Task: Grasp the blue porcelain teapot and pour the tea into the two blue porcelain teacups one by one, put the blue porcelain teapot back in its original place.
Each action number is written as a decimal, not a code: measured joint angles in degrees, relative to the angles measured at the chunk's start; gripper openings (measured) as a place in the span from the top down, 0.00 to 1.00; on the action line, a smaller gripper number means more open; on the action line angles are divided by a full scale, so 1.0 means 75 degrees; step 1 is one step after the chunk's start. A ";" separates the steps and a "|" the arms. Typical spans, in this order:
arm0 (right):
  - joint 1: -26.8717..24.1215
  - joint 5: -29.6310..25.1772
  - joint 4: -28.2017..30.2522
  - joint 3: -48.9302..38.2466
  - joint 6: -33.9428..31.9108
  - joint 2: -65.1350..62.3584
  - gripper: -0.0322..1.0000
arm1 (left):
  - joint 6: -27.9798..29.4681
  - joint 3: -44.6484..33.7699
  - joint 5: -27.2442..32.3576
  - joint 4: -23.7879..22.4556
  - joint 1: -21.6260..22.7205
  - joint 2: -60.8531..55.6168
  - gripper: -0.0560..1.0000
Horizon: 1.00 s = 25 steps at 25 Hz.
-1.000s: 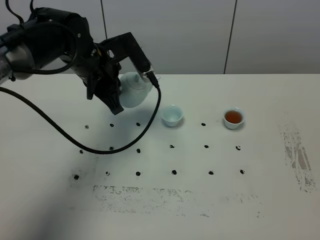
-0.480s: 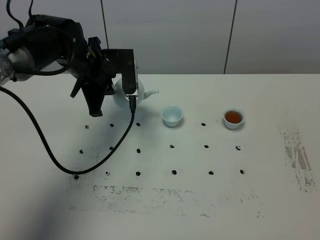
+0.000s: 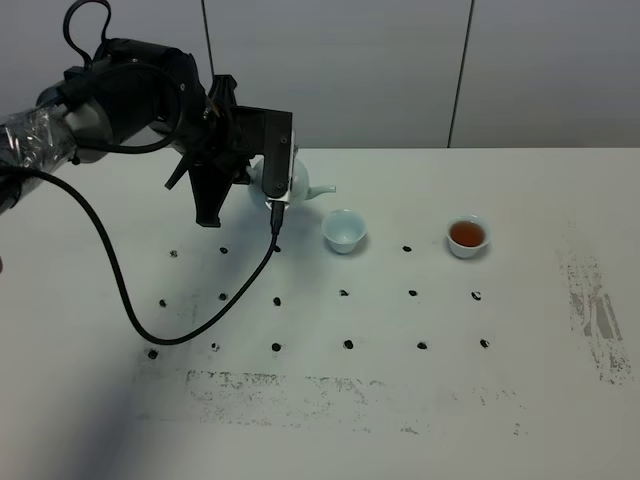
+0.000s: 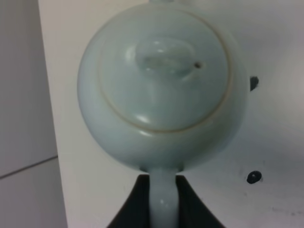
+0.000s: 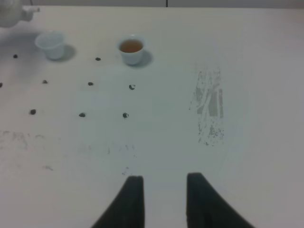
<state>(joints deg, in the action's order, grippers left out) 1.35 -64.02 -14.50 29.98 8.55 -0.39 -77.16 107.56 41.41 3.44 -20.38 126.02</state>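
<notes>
The pale blue teapot [image 3: 298, 180] hangs upright from my left gripper [image 3: 257, 180], its spout pointing at the nearer teacup [image 3: 343, 230]. From above, the left wrist view shows the teapot [image 4: 161, 80] with its lid on. My left gripper [image 4: 164, 192] is shut on its loop handle. That teacup looks pale inside. The farther teacup [image 3: 467, 236] holds brown tea. In the right wrist view my right gripper [image 5: 164, 178] hovers over bare table with its fingers apart and nothing between them. The teacups [image 5: 51, 44] [image 5: 131, 48] and the teapot [image 5: 12, 14] lie far ahead of it.
Rows of black dots [image 3: 343, 293] mark the white table. Scuffed grey patches lie near the front [image 3: 330, 395] and at the right [image 3: 595, 310]. The left arm's black cable [image 3: 150, 325] loops over the table. A wall stands just behind the table's back edge.
The left arm has turned the teapot from a tilt back to upright and carried it to the right, closer to the nearer teacup. The cups have stayed put.
</notes>
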 joint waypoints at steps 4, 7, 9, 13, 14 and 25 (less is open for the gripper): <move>0.0000 0.0000 0.0000 0.0000 0.0000 0.0000 0.77 | -0.0235 0.0015 0.0023 -0.0270 -0.0170 0.0007 0.88; 0.0000 0.0000 0.0000 0.0000 0.0000 0.0000 0.77 | -0.0228 0.0023 -0.0001 -0.0557 -0.0263 0.0013 0.88; 0.0000 0.0000 0.0000 0.0000 0.0000 0.0000 0.77 | -0.0228 0.0023 -0.0001 -0.0638 -0.0337 0.0022 0.88; 0.0000 0.0000 0.0000 0.0000 0.0000 0.0000 0.77 | -0.0228 0.0029 -0.0001 -0.1009 -0.0517 0.0061 0.88; 0.0000 0.0000 0.0000 0.0000 0.0000 0.0000 0.77 | -0.0221 0.0029 -0.0018 -0.1083 -0.0547 0.0075 0.88; 0.0000 0.0000 0.0000 0.0000 0.0000 0.0000 0.77 | -0.0222 0.0029 -0.0025 -0.2021 -0.0777 0.0152 0.88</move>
<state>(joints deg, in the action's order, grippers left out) 1.35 -64.02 -14.50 29.98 8.55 -0.39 -78.82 107.78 41.23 -11.71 -26.20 127.16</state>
